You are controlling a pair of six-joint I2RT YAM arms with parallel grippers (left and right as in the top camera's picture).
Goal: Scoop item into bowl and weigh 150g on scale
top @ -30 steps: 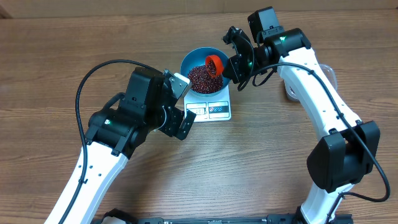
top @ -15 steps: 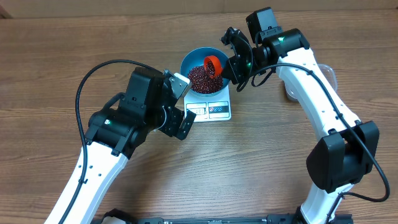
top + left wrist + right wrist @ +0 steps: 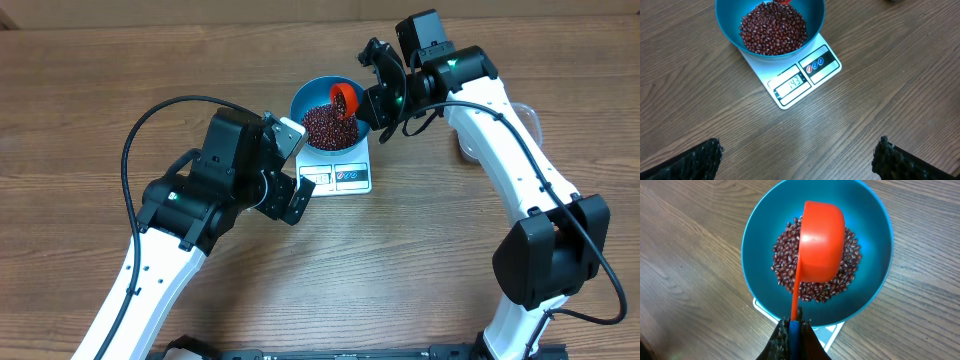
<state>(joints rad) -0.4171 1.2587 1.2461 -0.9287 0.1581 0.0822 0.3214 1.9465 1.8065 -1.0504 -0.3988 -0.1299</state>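
Where the overhead camera looks, progress: beans (image 3: 320, 125) lie heaped in the blue bowl (image 3: 299, 101), which sits on the white scale (image 3: 350, 176); the filling looks nearly done.
Overhead, right gripper (image 3: 372, 104): clamped on the handle of an orange scoop (image 3: 346, 97), held tilted above the bowl's far side.
Overhead, left gripper (image 3: 294, 168): jaws wide apart, holding nothing, just beside the scale's near-left edge.
Overhead, room: bare table (image 3: 90, 90) to the left and front; a clear tub (image 3: 532, 118) lies partly hidden behind the right arm.
Left wrist, reading: the display (image 3: 790, 85) appears to show 143, so by my judgement only a small top-up is left to reach the target.
Left wrist, pincer: both fingertips (image 3: 700, 160) stand far apart at the frame's lower corners, well clear of the scale (image 3: 822, 62).
Left wrist, edges: the bowl (image 3: 726, 20) overhangs the scale platform on its far sides.
Right wrist, scoop (image 3: 821, 240): tipped on its side over the beans (image 3: 785, 265), inside the rim.
Right wrist, grip: fingers pressed together on the thin handle.
Right wrist, margin: open bowl wall (image 3: 875, 245) rings the heap, so spill risk seems low.
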